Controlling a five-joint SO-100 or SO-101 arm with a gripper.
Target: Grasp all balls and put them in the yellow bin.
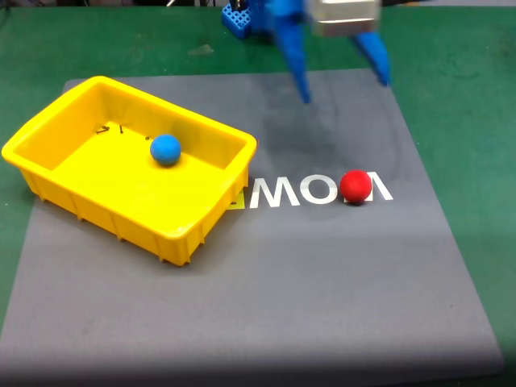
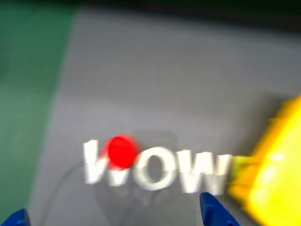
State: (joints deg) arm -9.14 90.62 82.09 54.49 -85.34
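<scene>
Grey mat (image 1: 266, 306) carries the red ball (image 1: 355, 186), well apart from the yellow bin (image 1: 201, 234) holding the blue ball (image 1: 165, 149). Empty, wide-spread end effector (image 1: 343, 85) hovers above. Probably light, roll-prone: pinch across its middle.

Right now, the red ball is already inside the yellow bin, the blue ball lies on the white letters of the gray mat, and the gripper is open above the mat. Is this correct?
Not quite: the colours are swapped. The fixed view shows the blue ball inside the yellow bin, and the red ball lying on the white letters of the gray mat. The gripper is indeed open above the mat.
</scene>
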